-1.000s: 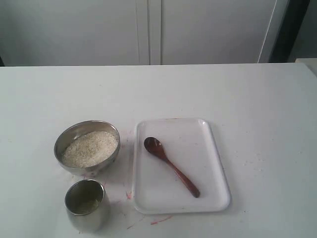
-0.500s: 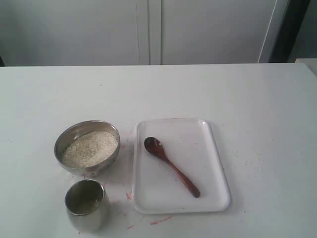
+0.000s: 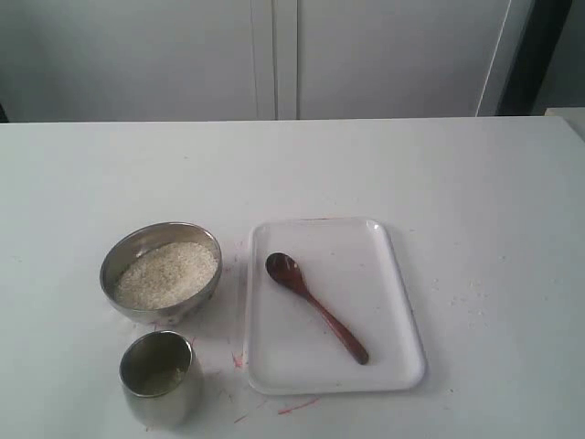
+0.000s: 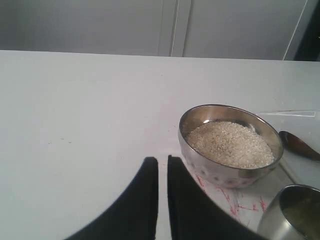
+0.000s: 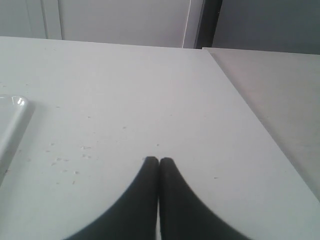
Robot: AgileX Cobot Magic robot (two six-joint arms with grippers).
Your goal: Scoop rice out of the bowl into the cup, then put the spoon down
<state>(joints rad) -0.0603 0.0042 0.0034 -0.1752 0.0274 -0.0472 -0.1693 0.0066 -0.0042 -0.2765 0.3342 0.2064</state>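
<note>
The steel bowl (image 3: 164,314) sits left of centre, holding a mound of white rice (image 3: 166,273). Just in front of it stands the steel cup (image 3: 160,402), empty. The reddish-brown wooden spoon (image 3: 315,306) lies diagonally on a white tray (image 3: 366,247), scoop toward the bowl. Neither gripper shows in the exterior view. In the left wrist view my left gripper (image 4: 162,159) hangs beside the bowl (image 4: 220,175) with only a thin slit between its fingers and nothing in it. My right gripper (image 5: 159,160) is shut and empty over bare table.
Red marks stain the table (image 3: 292,405) around the bowl and the tray's front edge. Loose grains (image 5: 65,160) lie near the tray's corner (image 5: 10,125). White cabinet doors (image 3: 274,55) stand behind the table, and a second surface (image 5: 280,90) adjoins it on the right.
</note>
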